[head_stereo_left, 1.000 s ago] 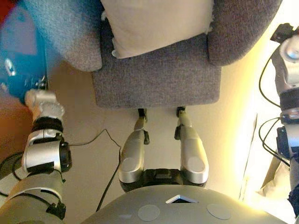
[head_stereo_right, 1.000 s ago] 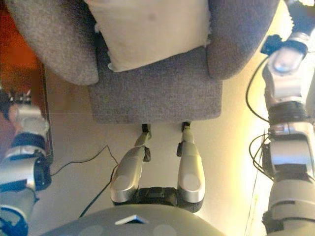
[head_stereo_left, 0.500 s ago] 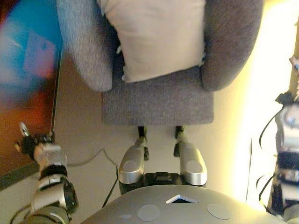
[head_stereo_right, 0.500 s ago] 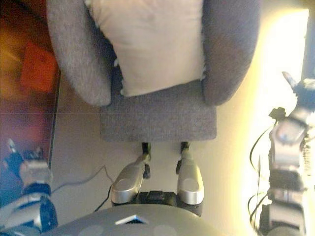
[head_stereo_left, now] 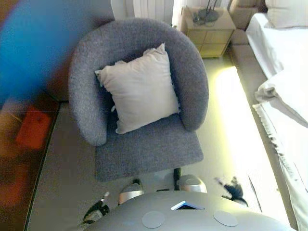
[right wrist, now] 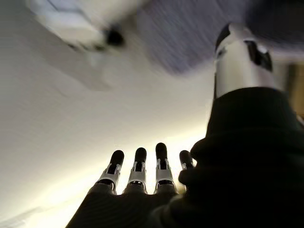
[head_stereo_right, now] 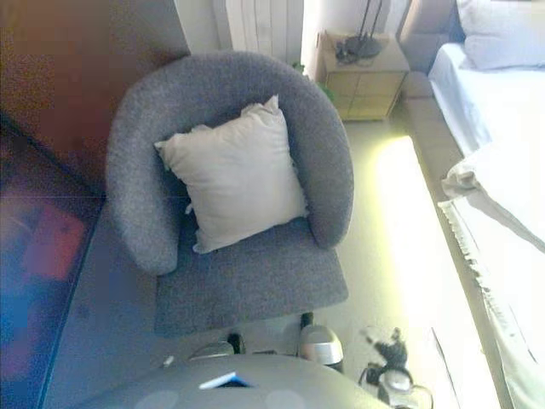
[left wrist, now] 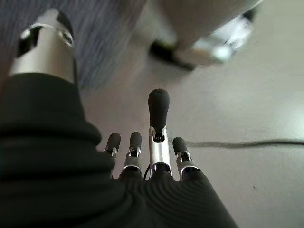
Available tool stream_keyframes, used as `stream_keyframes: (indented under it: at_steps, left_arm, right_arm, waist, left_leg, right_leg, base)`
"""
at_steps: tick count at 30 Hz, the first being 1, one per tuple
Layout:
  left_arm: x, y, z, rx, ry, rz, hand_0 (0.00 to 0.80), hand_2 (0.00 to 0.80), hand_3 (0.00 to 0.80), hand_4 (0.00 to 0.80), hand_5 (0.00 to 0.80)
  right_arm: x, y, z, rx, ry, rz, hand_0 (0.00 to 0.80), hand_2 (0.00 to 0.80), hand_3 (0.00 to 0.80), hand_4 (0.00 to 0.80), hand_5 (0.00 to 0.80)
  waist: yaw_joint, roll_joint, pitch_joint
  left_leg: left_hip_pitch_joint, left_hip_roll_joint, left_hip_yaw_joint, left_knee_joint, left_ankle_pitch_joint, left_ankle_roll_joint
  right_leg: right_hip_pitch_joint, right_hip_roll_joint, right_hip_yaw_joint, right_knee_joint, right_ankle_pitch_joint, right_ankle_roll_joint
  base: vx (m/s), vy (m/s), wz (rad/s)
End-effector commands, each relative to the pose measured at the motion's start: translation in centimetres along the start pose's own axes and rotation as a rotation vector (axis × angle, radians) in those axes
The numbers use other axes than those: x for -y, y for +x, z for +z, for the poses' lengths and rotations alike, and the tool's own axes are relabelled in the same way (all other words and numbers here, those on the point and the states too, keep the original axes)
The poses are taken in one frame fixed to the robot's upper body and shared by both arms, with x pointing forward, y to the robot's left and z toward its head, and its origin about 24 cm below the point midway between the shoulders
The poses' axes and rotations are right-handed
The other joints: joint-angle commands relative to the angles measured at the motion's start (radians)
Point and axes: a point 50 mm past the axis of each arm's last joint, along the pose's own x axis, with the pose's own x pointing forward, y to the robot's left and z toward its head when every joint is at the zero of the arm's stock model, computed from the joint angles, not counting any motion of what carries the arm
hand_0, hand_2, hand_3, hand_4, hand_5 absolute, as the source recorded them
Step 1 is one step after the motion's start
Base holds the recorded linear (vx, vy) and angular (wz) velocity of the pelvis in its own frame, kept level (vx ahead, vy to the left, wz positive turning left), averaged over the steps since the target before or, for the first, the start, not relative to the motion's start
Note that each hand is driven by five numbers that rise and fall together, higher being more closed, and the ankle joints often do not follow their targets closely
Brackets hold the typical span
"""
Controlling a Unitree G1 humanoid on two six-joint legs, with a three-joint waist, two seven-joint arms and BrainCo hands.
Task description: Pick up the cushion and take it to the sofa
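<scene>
A white square cushion (head_stereo_left: 142,94) leans against the backrest of a grey round-backed armchair (head_stereo_left: 149,151), a little left of its middle. Nothing touches it. My left hand (left wrist: 159,142) hangs low near the floor in front of the seat, fingers straight, holding nothing; in the left eye view this left hand (head_stereo_left: 98,210) just shows at the bottom edge. My right hand (right wrist: 137,175) is likewise open and empty over the pale floor, and that right hand (head_stereo_left: 233,188) appears at the lower right, short of the chair.
A wooden nightstand (head_stereo_left: 211,31) with a lamp base stands behind the chair on the right. A bed (head_stereo_left: 288,96) with white covers runs along the right side. A radiator (head_stereo_left: 144,8) is at the back. A dark panel (head_stereo_right: 43,256) lines the left.
The camera has swung up, so the whole chair and room now show. Both arms have dropped to the bottom edge. The cushion has stayed in place on the chair.
</scene>
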Motion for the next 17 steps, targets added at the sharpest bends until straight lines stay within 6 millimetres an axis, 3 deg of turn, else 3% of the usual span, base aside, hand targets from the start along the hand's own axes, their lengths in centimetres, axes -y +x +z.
stream_keyframes:
  at_steps: [1, 7, 12, 17]
  left_arm:
    - [1.0, 0.0, 1.4, -0.010, 0.106, -0.060, 0.000, 0.000, 0.000, 0.000, 0.000]
    - [2.3, -0.1, 2.0, -0.007, 0.164, -0.084, 0.000, 0.000, 0.000, 0.000, 0.000]
    - [1.7, -0.1, 3.9, 0.031, 0.290, -0.056, 0.000, 0.000, 0.000, 0.000, 0.000]
    - [1.7, -0.2, 4.2, 0.006, 0.275, -0.073, 0.000, 0.000, 0.000, 0.000, 0.000]
  right_arm:
    - [-2.1, 0.6, 2.3, -0.010, -0.096, 0.084, 0.000, 0.000, 0.000, 0.000, 0.000]
    - [-2.5, 0.8, 2.6, -0.052, -0.110, 0.096, 0.000, 0.000, 0.000, 0.000, 0.000]
    - [-0.8, 1.2, 3.1, -0.062, -0.159, 0.074, 0.000, 0.000, 0.000, 0.000, 0.000]
    - [-0.6, 1.4, 3.5, -0.044, -0.189, 0.069, 0.000, 0.000, 0.000, 0.000, 0.000]
  waist:
    - [0.014, -0.026, 0.034]
    - [0.021, -0.014, 0.030]
    - [0.015, 0.000, 0.024]
    - [0.011, 0.014, 0.023]
  left_leg:
    - [0.008, -0.034, -0.012, 0.009, -0.066, 0.018]
    - [0.016, -0.026, -0.031, 0.008, -0.062, 0.011]
    - [0.020, -0.024, -0.046, 0.012, -0.061, 0.006]
    - [0.020, -0.021, -0.052, 0.018, -0.060, 0.002]
  right_leg:
    - [0.082, -0.042, -0.041, 0.049, -0.110, 0.063]
    - [0.100, -0.024, -0.039, 0.043, -0.119, 0.053]
    - [0.110, -0.012, -0.026, 0.037, -0.128, 0.046]
    - [0.113, -0.010, -0.022, 0.039, -0.134, 0.042]
  base:
    - [-0.059, -0.060, 0.10]
    - [-0.061, -0.057, 0.09]
    - [-0.041, -0.026, 0.06]
    - [0.000, 0.000, 0.00]
